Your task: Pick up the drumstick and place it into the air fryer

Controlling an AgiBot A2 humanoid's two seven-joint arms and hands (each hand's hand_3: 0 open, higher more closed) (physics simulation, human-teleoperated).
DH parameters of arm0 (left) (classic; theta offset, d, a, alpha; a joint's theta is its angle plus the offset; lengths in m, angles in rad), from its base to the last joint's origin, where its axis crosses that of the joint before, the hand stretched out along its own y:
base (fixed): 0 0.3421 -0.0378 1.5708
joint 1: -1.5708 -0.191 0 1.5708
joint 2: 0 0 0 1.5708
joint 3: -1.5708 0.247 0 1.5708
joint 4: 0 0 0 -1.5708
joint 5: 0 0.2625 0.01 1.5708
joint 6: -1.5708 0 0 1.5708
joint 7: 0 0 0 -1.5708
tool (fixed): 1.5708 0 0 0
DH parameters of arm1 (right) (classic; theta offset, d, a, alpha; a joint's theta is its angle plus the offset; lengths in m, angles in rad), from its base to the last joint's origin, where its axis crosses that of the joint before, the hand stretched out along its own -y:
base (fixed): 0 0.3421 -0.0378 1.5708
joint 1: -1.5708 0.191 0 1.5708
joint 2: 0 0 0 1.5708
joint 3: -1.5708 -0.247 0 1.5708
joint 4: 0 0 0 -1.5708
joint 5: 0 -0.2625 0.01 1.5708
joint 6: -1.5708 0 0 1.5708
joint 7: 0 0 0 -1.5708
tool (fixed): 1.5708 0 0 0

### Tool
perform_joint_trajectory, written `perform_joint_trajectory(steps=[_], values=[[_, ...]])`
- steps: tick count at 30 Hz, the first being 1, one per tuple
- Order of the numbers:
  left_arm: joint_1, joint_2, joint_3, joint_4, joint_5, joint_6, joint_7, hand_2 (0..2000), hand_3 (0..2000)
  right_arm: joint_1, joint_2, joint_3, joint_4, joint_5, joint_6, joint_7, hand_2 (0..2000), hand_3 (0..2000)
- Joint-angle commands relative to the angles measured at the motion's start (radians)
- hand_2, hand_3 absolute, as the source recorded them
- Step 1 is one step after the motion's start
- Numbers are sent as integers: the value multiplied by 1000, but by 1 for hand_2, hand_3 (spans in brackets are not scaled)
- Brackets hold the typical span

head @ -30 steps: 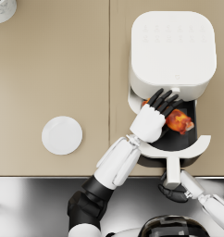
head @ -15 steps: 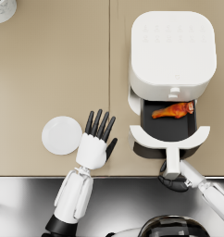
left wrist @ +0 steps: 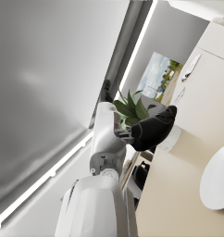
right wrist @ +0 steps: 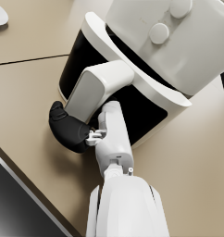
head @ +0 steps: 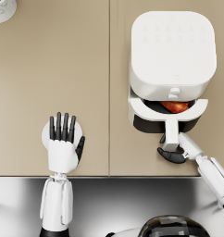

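The browned drumstick (head: 175, 106) lies in the dark basket of the white air fryer (head: 171, 51), showing only through the narrow gap of the drawer (head: 146, 109), which is pushed most of the way in. My right hand (head: 171, 155) grips the drawer's white handle (head: 171, 134) from the front. In the right wrist view the hand (right wrist: 70, 132) is curled round the end of the handle (right wrist: 97, 85). My left hand (head: 63, 139) hovers with fingers spread and nothing in it over a white plate (head: 45, 134) at the left. It is also in the left wrist view (left wrist: 153, 132).
A pale pot with a green plant stands at the far left corner of the beige counter (head: 53, 69). A seam runs down the counter's middle. A steel strip (head: 114, 199) lines the near edge. The plate (left wrist: 218, 185) is bare.
My left hand let go of the drumstick in the basket and drew back left to above the plate. The right hand has pushed the drawer most of the way in.
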Motion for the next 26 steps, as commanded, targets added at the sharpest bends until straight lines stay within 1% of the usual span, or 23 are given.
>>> perform_joint_trajectory(steps=[1,3,7,9,10,11,12,13,14,18,26], values=[[13,1,-38,8,0,0,0,0,0,134,-220,-7,-85,0,1,-1,2000,2000],[19,3,-48,16,0,0,0,0,0,170,-243,-12,-157,1,3,-10,2000,2000],[23,8,-53,22,0,0,0,0,0,245,-307,-5,-321,1,-7,-11,2000,2000],[20,11,-49,14,0,0,0,0,0,264,-322,10,-355,1,4,-11,2000,2000],[20,12,-46,13,0,0,0,0,0,103,-552,-493,-361,1,24,-7,2000,2000],[23,13,-48,12,0,0,0,0,0,241,-357,-55,-370,2,84,-11,2000,2000],[18,15,-44,13,0,0,0,0,0,237,-341,-42,-343,-1,124,-6,2000,2000],[10,17,-46,18,0,0,0,0,0,162,-213,-107,-370,0,139,-6,2000,2000],[9,18,-45,18,0,0,0,0,0,172,-206,-91,-372,0,145,-6,2000,2000],[8,19,-43,17,0,0,0,0,0,188,-196,-60,-377,0,137,3,2000,2000],[8,20,-43,17,0,0,0,0,0,193,-194,-50,-379,1,133,10,2000,2000]])
